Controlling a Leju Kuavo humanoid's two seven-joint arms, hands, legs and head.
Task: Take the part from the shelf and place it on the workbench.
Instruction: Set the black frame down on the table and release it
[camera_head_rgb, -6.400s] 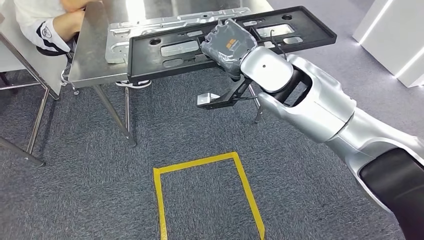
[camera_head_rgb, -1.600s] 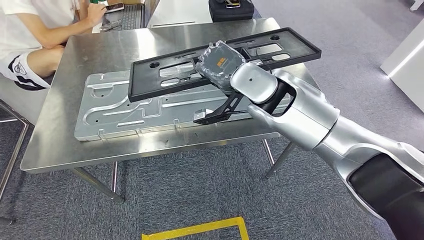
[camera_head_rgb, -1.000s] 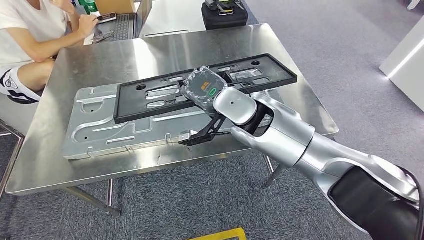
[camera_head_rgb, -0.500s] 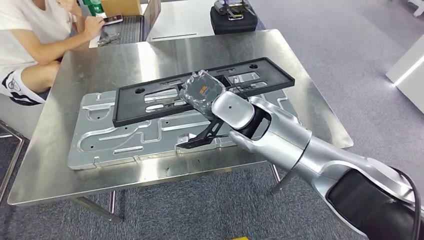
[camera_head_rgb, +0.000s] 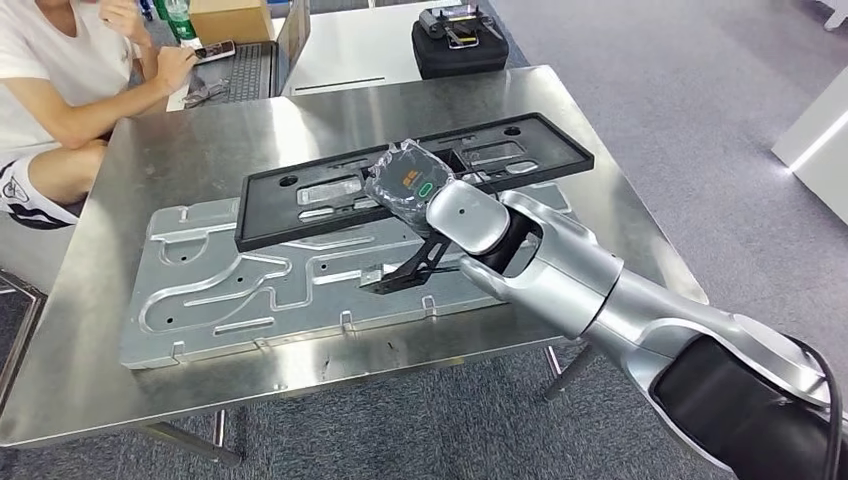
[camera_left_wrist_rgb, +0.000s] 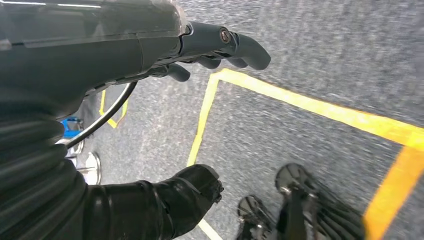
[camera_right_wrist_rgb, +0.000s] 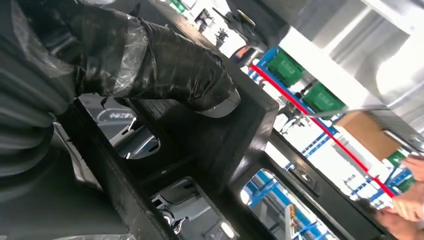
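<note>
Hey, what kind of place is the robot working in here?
Probably a workshop or robotics test lab: a stainless steel workbench carrying a stamped metal panel, yellow floor tape, and a person seated nearby.

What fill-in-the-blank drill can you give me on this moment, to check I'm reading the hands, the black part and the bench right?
1. The black frame part is gripped by the robot's ____ hand.
2. It hangs above a silver ____ plate lying on the steel workbench.
3. The left hand hangs over grey carpet marked with ____ tape.
4. A person's arm is at the workbench's far-____ corner.

Missing words: right; metal; yellow; left
</note>
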